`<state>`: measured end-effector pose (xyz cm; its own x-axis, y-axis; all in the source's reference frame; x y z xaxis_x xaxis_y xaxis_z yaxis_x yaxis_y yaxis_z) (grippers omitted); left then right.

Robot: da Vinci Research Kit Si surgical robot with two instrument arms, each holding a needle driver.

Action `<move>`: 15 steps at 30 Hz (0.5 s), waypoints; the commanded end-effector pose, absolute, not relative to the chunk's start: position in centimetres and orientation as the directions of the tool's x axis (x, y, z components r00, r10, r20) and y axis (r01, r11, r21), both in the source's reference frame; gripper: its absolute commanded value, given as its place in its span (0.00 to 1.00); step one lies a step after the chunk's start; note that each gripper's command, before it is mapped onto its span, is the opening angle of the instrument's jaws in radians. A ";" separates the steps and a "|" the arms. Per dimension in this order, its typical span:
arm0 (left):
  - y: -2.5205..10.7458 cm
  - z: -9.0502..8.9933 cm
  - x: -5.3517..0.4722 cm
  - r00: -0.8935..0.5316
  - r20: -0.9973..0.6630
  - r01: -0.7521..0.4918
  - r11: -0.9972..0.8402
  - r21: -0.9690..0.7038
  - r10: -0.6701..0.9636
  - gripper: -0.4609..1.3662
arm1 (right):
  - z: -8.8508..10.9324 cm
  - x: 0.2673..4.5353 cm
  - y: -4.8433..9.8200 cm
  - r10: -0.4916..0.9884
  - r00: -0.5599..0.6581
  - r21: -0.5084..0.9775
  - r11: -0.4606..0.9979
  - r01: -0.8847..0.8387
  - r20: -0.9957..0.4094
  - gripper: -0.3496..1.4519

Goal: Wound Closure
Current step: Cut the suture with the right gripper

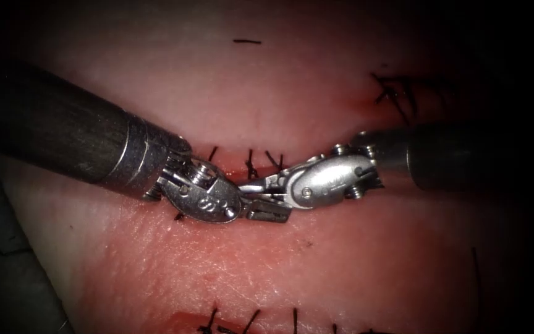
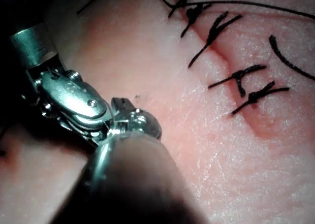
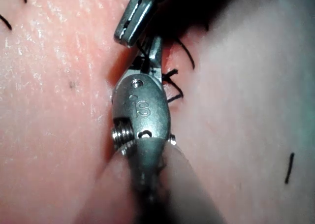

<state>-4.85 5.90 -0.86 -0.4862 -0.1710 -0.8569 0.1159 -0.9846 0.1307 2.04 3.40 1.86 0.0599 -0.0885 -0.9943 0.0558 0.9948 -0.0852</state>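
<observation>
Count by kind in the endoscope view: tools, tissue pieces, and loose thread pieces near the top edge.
Tools: 2, left tool and right tool, tips meeting; what they hold cannot be told
Tissue: 1
Loose thread piece: 1
Total: 4

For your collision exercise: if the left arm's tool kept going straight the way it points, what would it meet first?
Most likely the right arm's tool: the left tool points right, tips nearly meeting over the cut. Depth between them is unclear.

I am reaching my left tool (image 1: pixel 266 199) in from the left and my right tool (image 1: pixel 258 185) in from the right, wrists bent toward each other, tips meeting and overlapping mid-frame, right jaws parted.
</observation>
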 end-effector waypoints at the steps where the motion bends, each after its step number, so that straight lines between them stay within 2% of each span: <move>1: 5.9 -0.9 -4.85 -0.486 -0.857 0.119 -0.984 0.129 -0.171 0.06 | 1.9 2.01 3.4 -0.074 0.082 -0.071 0.997 0.042 -0.994 0.63; 3: 5.9 -0.9 -4.85 -0.486 -0.857 0.119 -0.984 0.129 -0.171 0.06 | 1.9 1.99 3.4 -0.067 0.092 -0.064 0.997 0.033 -0.993 0.73; 6: 5.9 -0.9 -4.85 -0.486 -0.857 0.119 -0.984 0.129 -0.171 0.06 | 1.9 1.98 3.4 -0.059 0.108 -0.057 0.998 0.018 -0.992 0.83; 15: 5.9 -0.9 -4.85 -0.485 -0.858 0.120 -0.984 0.129 -0.172 0.06 | 1.9 1.97 3.4 -0.059 0.108 -0.057 0.998 0.018 -0.992 0.85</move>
